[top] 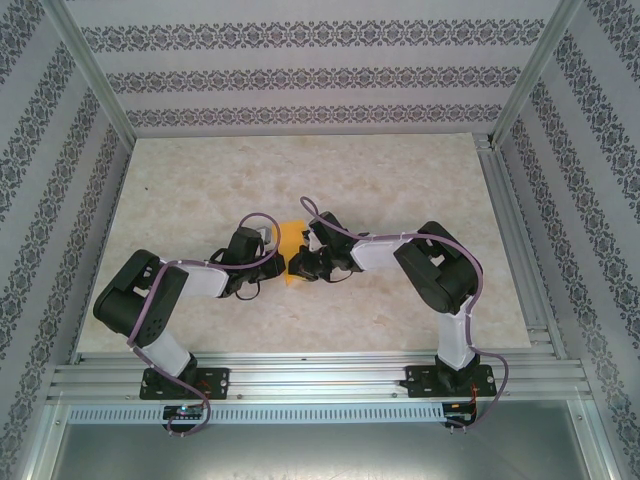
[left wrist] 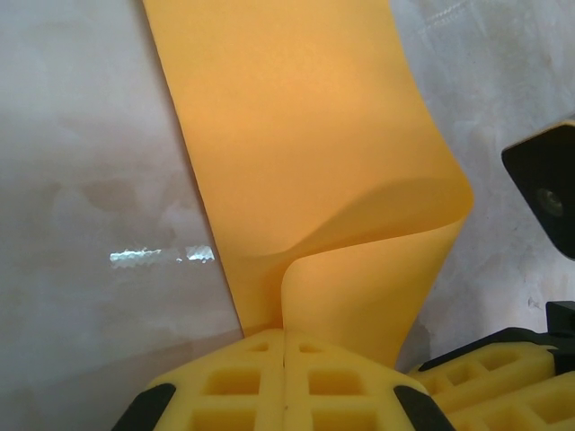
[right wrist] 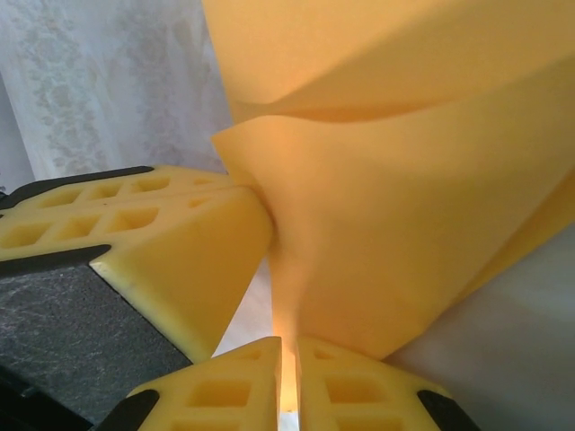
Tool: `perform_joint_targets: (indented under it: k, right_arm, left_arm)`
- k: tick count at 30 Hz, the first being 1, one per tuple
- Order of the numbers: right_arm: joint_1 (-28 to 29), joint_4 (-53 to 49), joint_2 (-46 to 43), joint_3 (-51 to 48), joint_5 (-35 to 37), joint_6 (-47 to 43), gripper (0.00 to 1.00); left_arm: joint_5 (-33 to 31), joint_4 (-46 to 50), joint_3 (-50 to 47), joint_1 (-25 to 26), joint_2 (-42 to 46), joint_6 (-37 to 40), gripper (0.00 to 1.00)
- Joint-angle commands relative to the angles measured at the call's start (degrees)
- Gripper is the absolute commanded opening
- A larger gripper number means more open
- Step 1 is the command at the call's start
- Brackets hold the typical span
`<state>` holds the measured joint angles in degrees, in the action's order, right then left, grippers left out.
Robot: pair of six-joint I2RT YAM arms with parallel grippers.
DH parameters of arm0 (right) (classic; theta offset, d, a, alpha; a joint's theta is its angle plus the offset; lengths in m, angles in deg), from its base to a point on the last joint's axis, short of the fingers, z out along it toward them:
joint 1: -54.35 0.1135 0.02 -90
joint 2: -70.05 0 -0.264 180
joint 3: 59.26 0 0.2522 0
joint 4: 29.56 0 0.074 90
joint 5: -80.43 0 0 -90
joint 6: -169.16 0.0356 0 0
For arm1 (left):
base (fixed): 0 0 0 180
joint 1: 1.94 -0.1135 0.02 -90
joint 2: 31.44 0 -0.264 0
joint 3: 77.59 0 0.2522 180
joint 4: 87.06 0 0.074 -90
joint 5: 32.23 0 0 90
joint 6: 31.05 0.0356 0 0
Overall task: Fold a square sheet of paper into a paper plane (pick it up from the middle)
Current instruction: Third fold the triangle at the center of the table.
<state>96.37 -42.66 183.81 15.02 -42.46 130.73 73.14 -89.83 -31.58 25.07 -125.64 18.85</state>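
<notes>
The orange-yellow sheet of paper (top: 291, 240) lies at the table's middle between both arms, its near end curled up off the surface. In the left wrist view the paper (left wrist: 305, 153) stretches away over the table and its near edge bends up into my left gripper (left wrist: 284, 346), which is shut on it. My right gripper (right wrist: 289, 359) is still slightly open around the same paper (right wrist: 404, 215) from the other side. The left gripper's yellow fingers (right wrist: 171, 233) press against the paper there. From above, the left gripper (top: 272, 262) and the right gripper (top: 300, 268) meet at the paper's near end.
The pale marble-patterned table (top: 200, 180) is ringed by patterned walls. An aluminium rail (top: 320, 378) runs along the near edge, with both arm bases bolted to it. The right gripper's finger (left wrist: 503, 377) shows beside the paper in the left wrist view.
</notes>
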Motion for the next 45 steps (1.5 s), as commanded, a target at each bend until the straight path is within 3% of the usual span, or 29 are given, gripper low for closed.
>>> perform_joint_targets:
  k: [1,7,16,26,35,45]
  right_arm:
    - [0.7,-0.8,-0.8,-0.7,1.2,-0.3,0.13]
    - [1.0,1.3,-4.0,-1.3,0.6,0.6,0.13]
    - [1.8,7.7,-1.0,-4.1,0.2,4.7,0.11]
    - [2.1,0.9,-0.7,-3.2,3.8,2.3,0.1]
    - [2.5,4.6,-4.5,-3.6,2.2,3.5,0.11]
    - [3.1,7.7,-1.1,-3.6,0.9,5.5,0.11]
  left_arm:
    - [-1.5,4.2,0.4,-0.5,-2.8,1.6,0.0]
    - [-1.2,4.2,0.4,-0.4,-3.2,1.8,0.0]
    - [-0.9,4.2,0.5,-0.5,-3.3,1.8,0.0]
    - [-0.9,4.6,0.6,-0.5,-3.3,1.9,0.0]
    - [-1.3,5.6,1.0,-0.5,-2.6,2.5,0.0]
    - [-1.9,7.2,2.2,-0.5,-3.2,3.5,0.0]
